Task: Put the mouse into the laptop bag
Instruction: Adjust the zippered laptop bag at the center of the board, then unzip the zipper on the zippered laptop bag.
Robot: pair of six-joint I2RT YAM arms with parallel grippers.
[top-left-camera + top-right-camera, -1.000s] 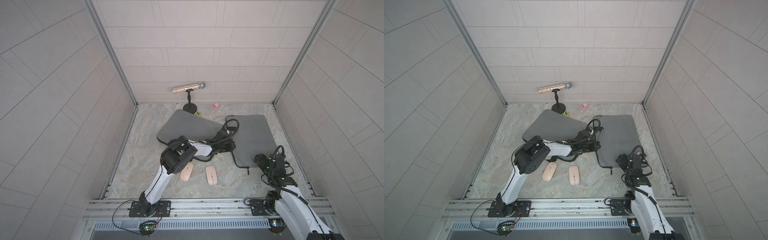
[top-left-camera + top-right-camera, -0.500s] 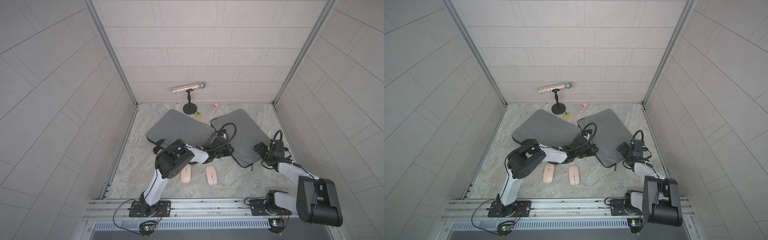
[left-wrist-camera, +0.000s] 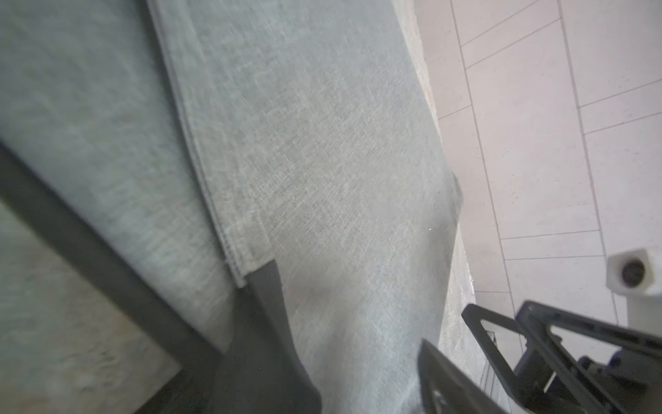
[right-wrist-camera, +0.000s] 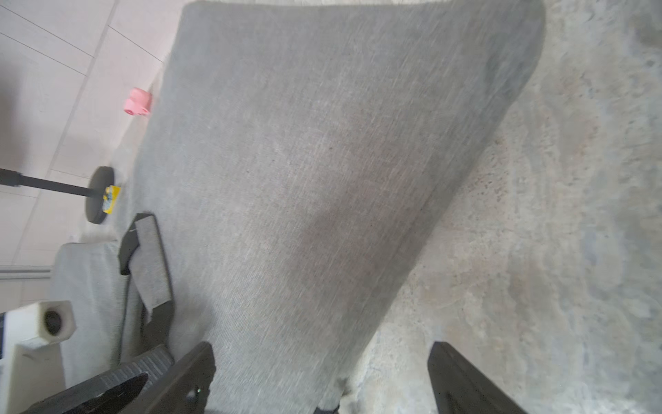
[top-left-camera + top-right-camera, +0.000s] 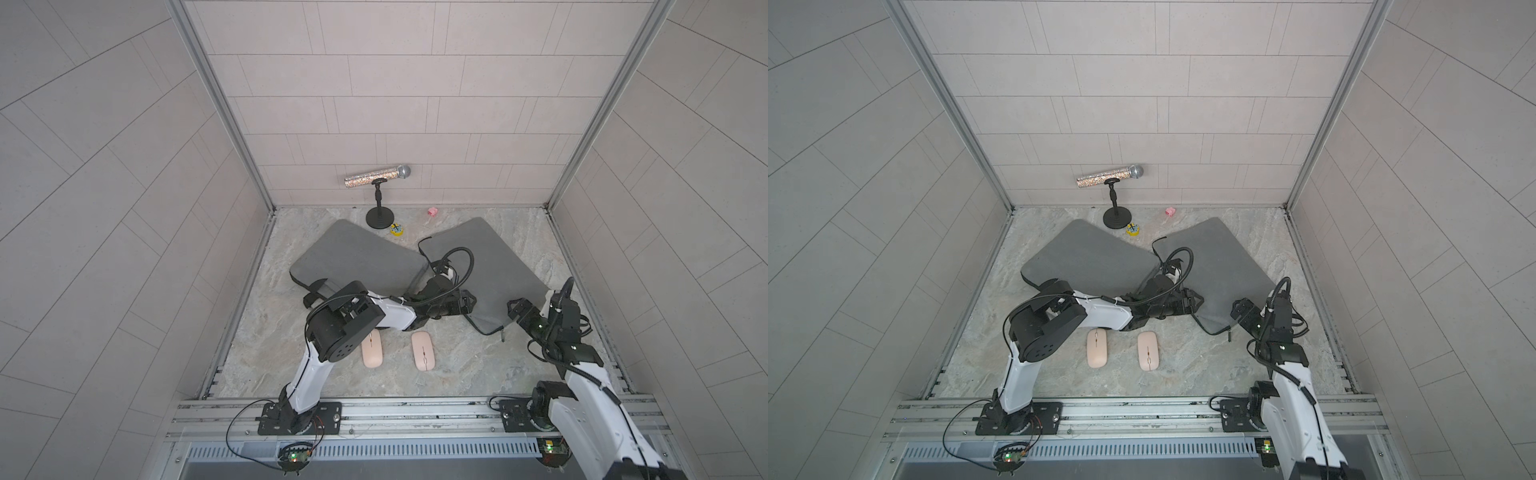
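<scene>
First mouse [image 5: 372, 351] and second mouse [image 5: 423, 351] out on the table [image 5: 478, 374], not bagged yet

They lay side by side just in front of the left bag [image 5: 357, 259] and right bag [image 5: 486, 266], both flat; couldn't see inside either. Left gripper [image 5: 468, 302] was spread wide at the right bag's near edge, holding nothing. Right gripper [image 5: 516, 309] gaped too, the bag's corner loose between its fingers.
</scene>
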